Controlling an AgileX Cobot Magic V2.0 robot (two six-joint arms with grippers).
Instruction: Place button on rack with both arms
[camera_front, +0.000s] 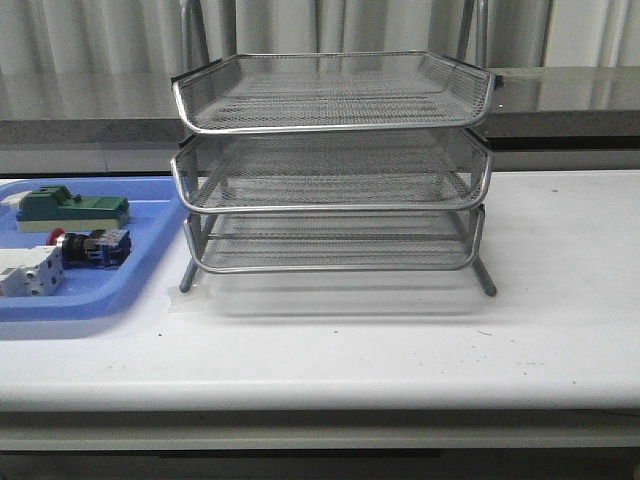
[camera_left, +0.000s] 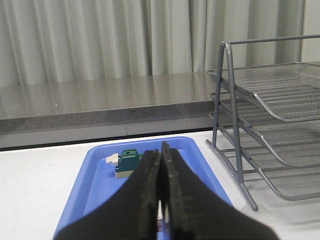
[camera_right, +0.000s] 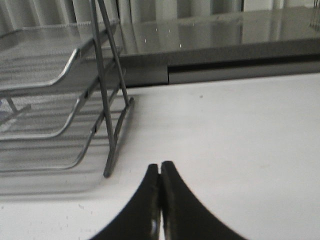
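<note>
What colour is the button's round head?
Red, on the button in the blue tray; clearest in the front view.

We count one rack (camera_front: 335, 170) on the worktop (camera_front: 400, 350), and it has three mesh tiers stacked one above another. Beside it lies one blue tray (camera_front: 120, 290). In that tray we count three small parts: one button (camera_front: 92, 246) with a red head, one green-topped block (camera_front: 72, 207), and one white blocky component (camera_front: 28, 272). We also see two end effectors, one per wrist view: the left end effector (camera_left: 161, 200) and the right end effector (camera_right: 160, 205), each with two fingers pressed together.
</note>
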